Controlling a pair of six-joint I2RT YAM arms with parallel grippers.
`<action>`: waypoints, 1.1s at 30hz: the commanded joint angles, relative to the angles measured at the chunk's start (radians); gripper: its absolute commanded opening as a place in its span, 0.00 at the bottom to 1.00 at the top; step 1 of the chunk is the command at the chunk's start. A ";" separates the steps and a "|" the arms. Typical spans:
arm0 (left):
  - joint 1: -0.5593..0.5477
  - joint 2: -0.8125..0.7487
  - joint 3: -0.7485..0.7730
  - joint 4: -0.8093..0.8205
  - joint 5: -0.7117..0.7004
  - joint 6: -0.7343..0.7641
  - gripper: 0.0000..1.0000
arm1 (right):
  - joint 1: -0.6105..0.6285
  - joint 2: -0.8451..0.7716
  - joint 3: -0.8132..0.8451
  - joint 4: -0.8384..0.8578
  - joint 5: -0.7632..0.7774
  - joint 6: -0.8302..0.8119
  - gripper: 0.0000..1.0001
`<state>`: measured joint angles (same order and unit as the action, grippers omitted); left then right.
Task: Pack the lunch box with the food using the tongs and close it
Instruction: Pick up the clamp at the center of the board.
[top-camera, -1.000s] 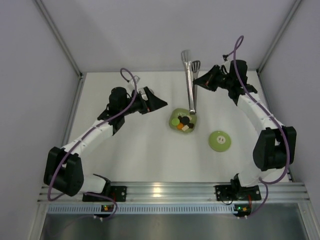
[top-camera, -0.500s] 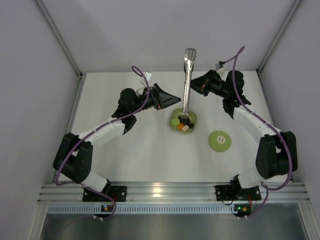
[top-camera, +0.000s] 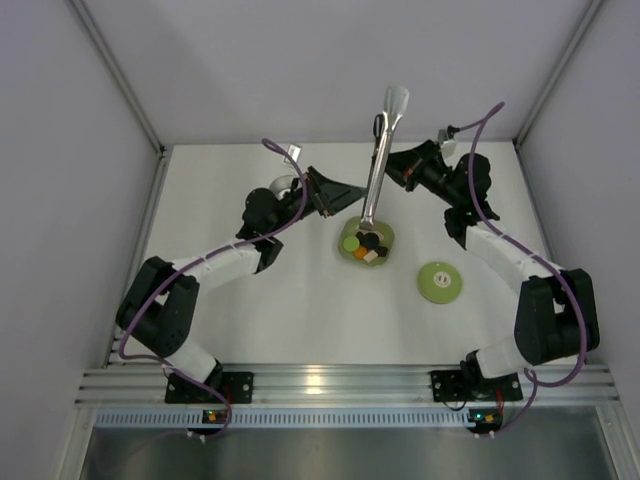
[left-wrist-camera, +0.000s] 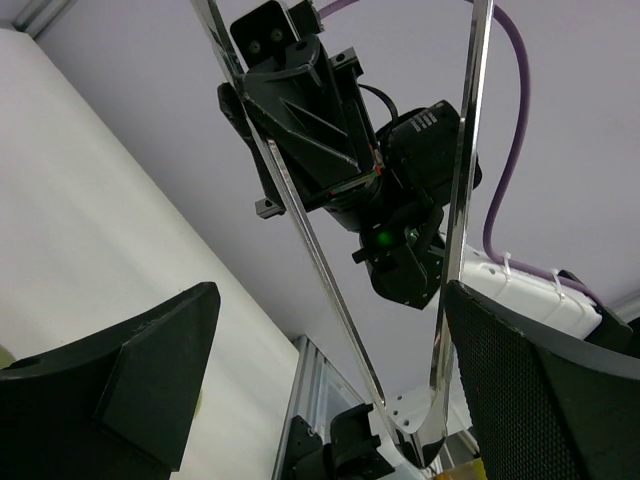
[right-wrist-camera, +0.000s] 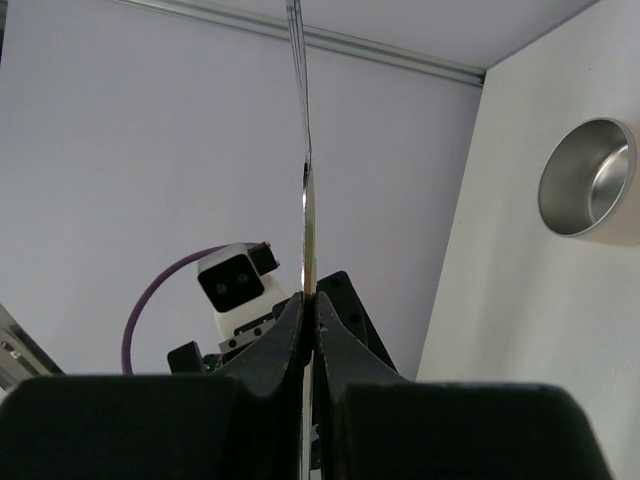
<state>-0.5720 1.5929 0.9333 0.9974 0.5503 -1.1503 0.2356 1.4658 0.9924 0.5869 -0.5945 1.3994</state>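
My right gripper is shut on the slim silver tongs, pinching one thin arm edge-on in the right wrist view. The tongs tilt up, with the joined end low over the green dish that holds the food. My left gripper is open just left of the tongs. In the left wrist view both tong arms run between its fingers; contact cannot be told. The lunch box stands open on the table. Its green lid lies right of the dish.
White side walls and a back wall close in the table. An aluminium rail with both arm bases runs along the near edge. The lunch box shows in the top view.
The left arm has reached right and brought its open gripper up to the tongs. The right gripper has turned the tongs edge-on and tilted them up over the dish.
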 joint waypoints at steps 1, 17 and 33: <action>-0.012 -0.059 -0.016 0.161 -0.055 -0.003 0.99 | 0.018 -0.042 -0.011 0.139 0.041 0.016 0.00; -0.017 -0.108 -0.041 0.133 -0.058 0.025 0.99 | 0.022 -0.030 -0.014 0.206 0.016 0.047 0.00; -0.068 0.016 0.114 0.084 -0.013 0.037 0.99 | 0.064 -0.004 0.020 0.228 0.050 0.003 0.00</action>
<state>-0.6369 1.5921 0.9966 1.0267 0.5148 -1.1233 0.2726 1.4616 0.9703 0.6918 -0.5682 1.4326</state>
